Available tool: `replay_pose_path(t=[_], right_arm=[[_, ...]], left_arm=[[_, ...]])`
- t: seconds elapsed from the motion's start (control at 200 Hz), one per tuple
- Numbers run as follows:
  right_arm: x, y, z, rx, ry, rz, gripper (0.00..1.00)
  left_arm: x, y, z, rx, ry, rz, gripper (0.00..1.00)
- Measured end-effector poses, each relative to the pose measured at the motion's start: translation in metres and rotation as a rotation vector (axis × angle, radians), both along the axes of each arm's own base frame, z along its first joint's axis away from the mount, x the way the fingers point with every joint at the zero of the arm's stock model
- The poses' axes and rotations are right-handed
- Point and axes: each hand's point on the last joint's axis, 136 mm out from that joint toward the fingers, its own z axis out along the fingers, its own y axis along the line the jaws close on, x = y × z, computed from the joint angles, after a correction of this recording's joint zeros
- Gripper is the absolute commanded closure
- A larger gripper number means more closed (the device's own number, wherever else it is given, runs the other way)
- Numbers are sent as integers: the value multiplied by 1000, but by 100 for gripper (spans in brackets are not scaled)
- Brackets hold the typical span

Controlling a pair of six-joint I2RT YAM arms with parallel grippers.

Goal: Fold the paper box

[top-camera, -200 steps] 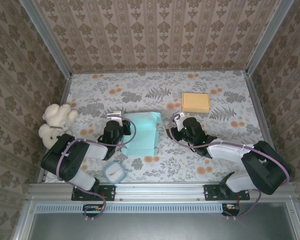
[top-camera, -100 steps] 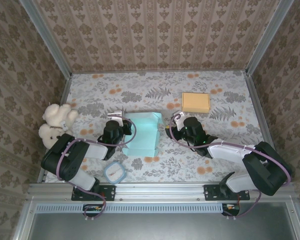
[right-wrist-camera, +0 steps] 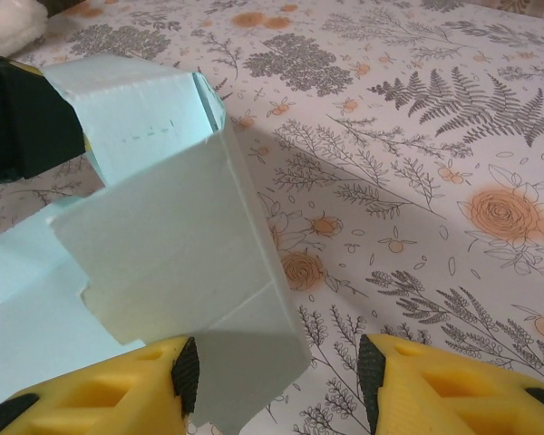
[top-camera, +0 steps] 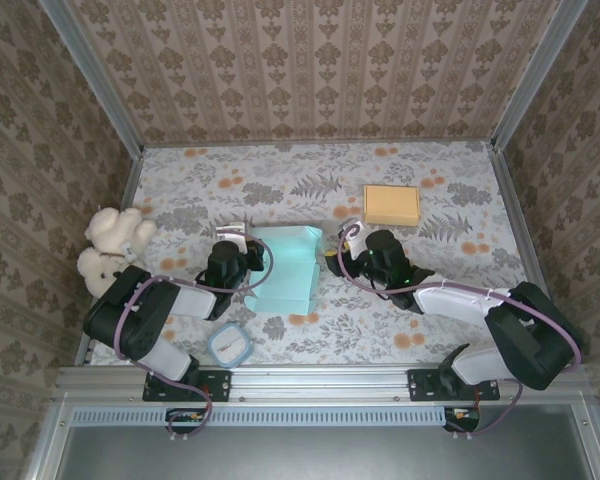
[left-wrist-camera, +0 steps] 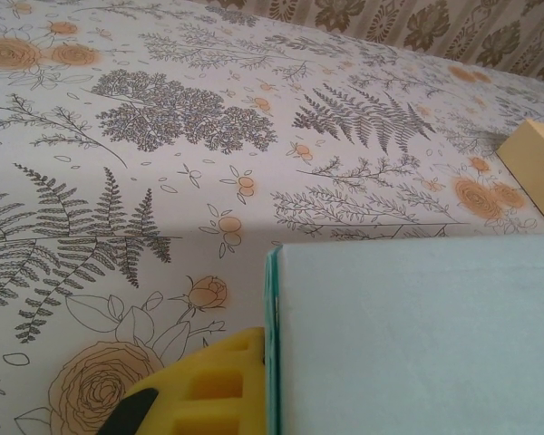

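Note:
The light blue paper box (top-camera: 285,268) lies partly folded on the floral table between my two arms. My left gripper (top-camera: 246,258) is shut on its left edge. In the left wrist view one yellow finger (left-wrist-camera: 199,390) presses against the edge of the blue panel (left-wrist-camera: 417,335), and the other finger is hidden behind the panel. My right gripper (top-camera: 337,254) is at the box's right side, open. In the right wrist view a raised blue flap (right-wrist-camera: 177,263) reaches in between the fingers (right-wrist-camera: 100,394), close to the left pad, with my right gripper (right-wrist-camera: 276,373) not closed on it.
A flat tan box (top-camera: 391,204) lies at the back right, also seen as a tan box (left-wrist-camera: 537,168) in the left wrist view. A white teddy bear (top-camera: 110,245) sits at the left edge. A small blue-rimmed container (top-camera: 229,344) rests near the front.
My right gripper has slid a little to the left, towards the box's right flap. The raised corner of the box now sits lower. The left gripper has kept its hold.

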Motion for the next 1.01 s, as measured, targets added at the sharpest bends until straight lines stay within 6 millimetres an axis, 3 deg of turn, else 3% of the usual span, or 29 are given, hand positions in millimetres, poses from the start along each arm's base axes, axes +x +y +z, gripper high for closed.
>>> replay_pose_path(t=[0.755,1.005], right_arm=[[9,22,-13,-3,41,53,48],[9,30,-18,-7,55,74,54]], left_arm=[[0,-2,0,-10,1,-7,100],[-1,-2,-4,-5,10,-8,100]])
